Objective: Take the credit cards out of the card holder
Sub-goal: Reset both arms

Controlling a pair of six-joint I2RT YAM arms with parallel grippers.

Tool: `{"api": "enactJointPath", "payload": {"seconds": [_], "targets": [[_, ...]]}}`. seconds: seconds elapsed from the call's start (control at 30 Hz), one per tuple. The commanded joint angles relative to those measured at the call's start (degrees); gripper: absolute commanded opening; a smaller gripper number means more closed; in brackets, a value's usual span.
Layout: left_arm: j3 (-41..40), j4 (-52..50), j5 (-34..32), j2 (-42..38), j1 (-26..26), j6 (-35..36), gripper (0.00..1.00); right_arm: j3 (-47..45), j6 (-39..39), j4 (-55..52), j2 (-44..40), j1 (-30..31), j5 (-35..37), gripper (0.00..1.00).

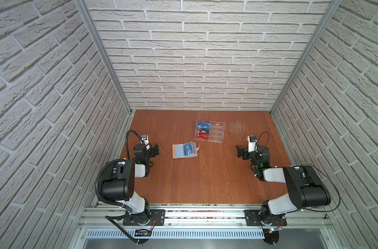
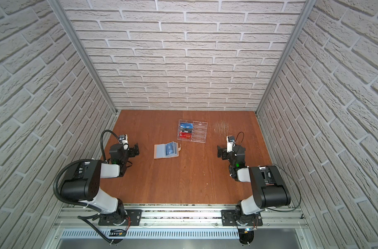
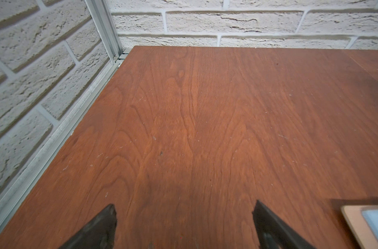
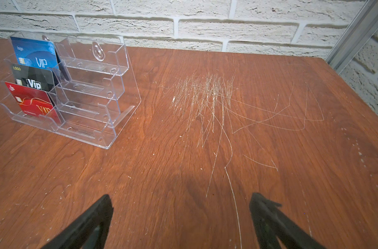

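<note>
Arms frame both top views: left end effector (image 1: 155, 149) and right end effector (image 1: 239, 152), both released, flank the card holder (image 1: 184, 151), which lies open on the bench (image 1: 205, 183) with blue credit cards (image 1: 188, 149) sleeved inside. Left wrist view: spread fingers (image 3: 110, 215) with the card holder's corner (image 3: 356, 217) beside them. Right wrist view: only the clear rack (image 4: 93, 90). The credit cards look thin, stiff and slick, so pinch an exposed edge while pinning the soft card holder.

3 pale grey faux-brick panel walls (image 1: 183, 54) are enclosing a reddish-brown wood-grain tabletop (image 1: 205, 176), silver aluminium corner posts (image 1: 102, 54) are running up where they are meeting, and pale scratches (image 4: 205, 97) are showing near its back right corner
</note>
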Motion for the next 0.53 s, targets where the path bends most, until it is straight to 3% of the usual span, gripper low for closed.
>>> {"api": "enactJointPath", "payload": {"seconds": [0.0,0.5], "targets": [[-0.59,4.21,0.41,-0.08,0.47,0.75,0.98,0.52,-0.43,1.97,-0.61,-0.23,-0.41,1.0],[-0.59,4.16,0.39,-0.08,0.45,0.68,0.98,0.72,-0.41,0.53,-1.37,-0.12,-0.61,1.0]]}}
